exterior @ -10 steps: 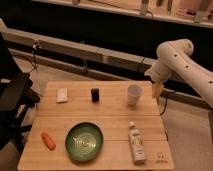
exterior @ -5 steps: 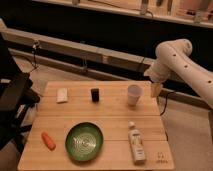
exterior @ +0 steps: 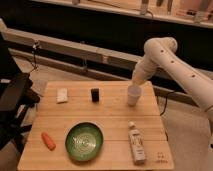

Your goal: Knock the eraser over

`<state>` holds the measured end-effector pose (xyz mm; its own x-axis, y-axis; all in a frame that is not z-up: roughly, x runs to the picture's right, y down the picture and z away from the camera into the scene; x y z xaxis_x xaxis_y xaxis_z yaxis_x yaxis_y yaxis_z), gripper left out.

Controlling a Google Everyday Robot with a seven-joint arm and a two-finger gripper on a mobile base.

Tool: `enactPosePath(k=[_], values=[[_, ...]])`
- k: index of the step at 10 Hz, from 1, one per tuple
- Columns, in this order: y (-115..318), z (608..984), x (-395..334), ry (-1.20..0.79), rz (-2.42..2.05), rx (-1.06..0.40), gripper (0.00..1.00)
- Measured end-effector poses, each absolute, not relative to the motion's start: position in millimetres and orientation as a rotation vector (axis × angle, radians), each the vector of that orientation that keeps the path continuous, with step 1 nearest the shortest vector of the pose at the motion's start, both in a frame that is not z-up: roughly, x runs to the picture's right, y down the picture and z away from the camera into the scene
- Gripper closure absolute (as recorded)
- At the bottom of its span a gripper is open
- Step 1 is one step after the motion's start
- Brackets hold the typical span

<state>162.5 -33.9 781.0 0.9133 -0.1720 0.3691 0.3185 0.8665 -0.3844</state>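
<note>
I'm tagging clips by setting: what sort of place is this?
Likely a robot test lab: a pale wooden table set with unrelated props like a small black upright eraser and green ribbed bowl, and a white robot arm whose gripper hangs by the white cup.

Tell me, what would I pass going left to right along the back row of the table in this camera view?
From the left: flat white piece → black eraser → white cup. The robot's gripper hangs just above and behind the cup's rim, so it gets no separate place in the order.
</note>
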Motion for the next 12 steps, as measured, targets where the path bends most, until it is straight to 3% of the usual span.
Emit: enactPosePath(k=[3,12], values=[[-30.4,785.2,122.1,-0.442,-0.347,-0.451,1.0],[-30.0,798.3,104.4,-0.42,-0.34,-0.47,1.0]])
